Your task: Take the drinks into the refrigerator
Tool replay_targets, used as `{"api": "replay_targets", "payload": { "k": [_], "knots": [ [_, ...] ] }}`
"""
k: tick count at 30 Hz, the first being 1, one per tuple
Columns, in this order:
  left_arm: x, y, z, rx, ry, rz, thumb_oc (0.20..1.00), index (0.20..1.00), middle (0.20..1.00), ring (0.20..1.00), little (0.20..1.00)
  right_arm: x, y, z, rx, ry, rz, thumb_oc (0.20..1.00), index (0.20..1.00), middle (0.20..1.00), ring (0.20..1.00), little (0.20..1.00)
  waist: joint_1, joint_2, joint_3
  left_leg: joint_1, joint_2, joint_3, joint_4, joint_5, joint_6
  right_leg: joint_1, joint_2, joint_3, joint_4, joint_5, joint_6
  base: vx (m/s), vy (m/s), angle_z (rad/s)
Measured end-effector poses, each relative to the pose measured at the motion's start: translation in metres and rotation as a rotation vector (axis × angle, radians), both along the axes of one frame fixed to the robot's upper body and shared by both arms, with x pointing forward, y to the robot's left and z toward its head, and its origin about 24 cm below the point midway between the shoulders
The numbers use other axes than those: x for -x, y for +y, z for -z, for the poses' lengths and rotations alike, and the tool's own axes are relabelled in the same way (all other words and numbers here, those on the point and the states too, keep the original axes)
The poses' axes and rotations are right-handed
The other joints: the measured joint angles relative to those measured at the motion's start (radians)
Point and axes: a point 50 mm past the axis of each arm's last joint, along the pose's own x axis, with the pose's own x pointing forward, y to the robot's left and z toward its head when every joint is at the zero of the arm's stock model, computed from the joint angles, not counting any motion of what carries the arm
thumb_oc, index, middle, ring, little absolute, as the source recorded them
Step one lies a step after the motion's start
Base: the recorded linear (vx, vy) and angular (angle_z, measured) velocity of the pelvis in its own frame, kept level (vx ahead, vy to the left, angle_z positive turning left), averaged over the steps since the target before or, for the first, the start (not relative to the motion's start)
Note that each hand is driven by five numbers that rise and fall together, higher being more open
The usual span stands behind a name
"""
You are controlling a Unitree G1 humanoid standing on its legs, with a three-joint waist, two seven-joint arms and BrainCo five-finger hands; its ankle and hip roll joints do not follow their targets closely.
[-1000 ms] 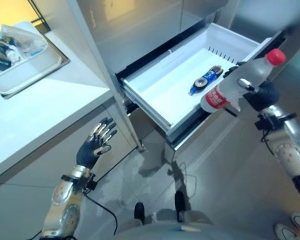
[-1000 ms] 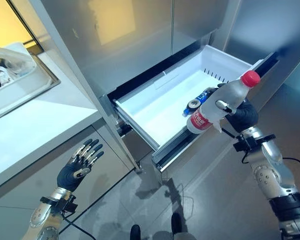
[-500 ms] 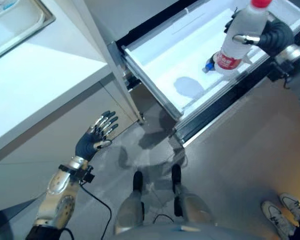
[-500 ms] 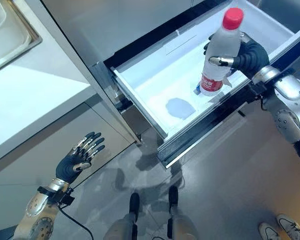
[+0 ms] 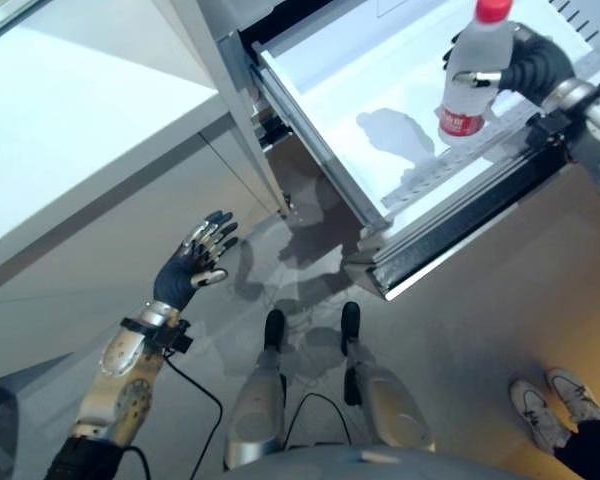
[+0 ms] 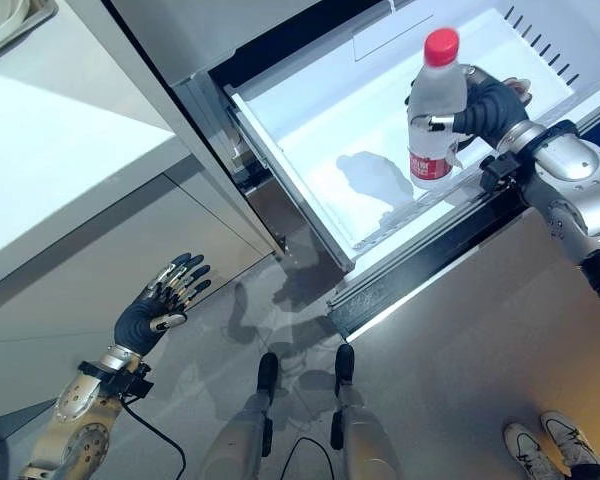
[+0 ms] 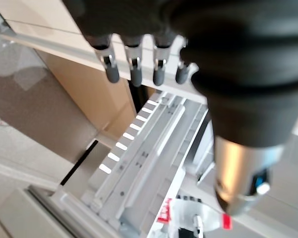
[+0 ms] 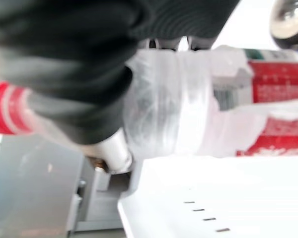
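Observation:
A clear water bottle [image 6: 435, 110] with a red cap and red label stands upright in my right hand [image 6: 490, 105]. The fingers are curled round its middle, as the right wrist view shows with the bottle [image 8: 188, 109]. It hangs over the front right part of the open white refrigerator drawer [image 6: 310, 160], casting a shadow on the drawer floor. Past the bottle, an end of a second blue drink [image 8: 289, 17] lies in the drawer. My left hand [image 5: 190, 270] hangs low over the floor, fingers straight and holding nothing. The left wrist view shows the fingers [image 7: 134, 69] spread.
A white counter [image 5: 80, 100] with cabinet fronts below stands on the left, next to the drawer's metal rails [image 5: 280, 130]. The drawer's dark front edge [image 6: 420, 265] juts out over the floor. A person's white shoes [image 5: 550, 400] stand at the lower right.
The camera has tilted down, shifting the whole picture. My right hand has carried the bottle further over the drawer and holds it more upright. The left hand stays as it was.

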Motion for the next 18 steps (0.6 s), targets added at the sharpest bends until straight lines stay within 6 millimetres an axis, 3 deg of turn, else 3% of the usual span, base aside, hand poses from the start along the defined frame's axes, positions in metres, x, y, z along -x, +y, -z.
{"api": "replay_targets", "payload": {
  "k": [9,18],
  "knots": [
    [0.000,0.004,-0.003,-0.025,-0.012,-0.012,1.000,1.000,1.000,1.000,1.000,-0.009,-0.007,0.006,0.070,0.001,0.078,0.200,0.200,0.200,0.200,0.200,0.019,-0.003,0.011,-0.019,-0.001,-0.020,0.001,0.013,-0.006,-0.008,-0.001,-0.023,0.000,0.002,-0.002,-0.02,-0.019,0.08],
    [-0.003,-0.001,-0.004,-0.065,-0.011,0.016,1.000,1.000,1.000,1.000,1.000,-0.017,0.001,-0.003,0.103,-0.030,0.090,0.200,0.200,0.200,0.200,0.200,0.025,-0.001,0.012,-0.037,-0.003,-0.020,0.004,0.016,-0.007,-0.026,-0.003,-0.022,0.000,0.005,-0.004,-0.01,-0.005,-0.01]
  ]
}}
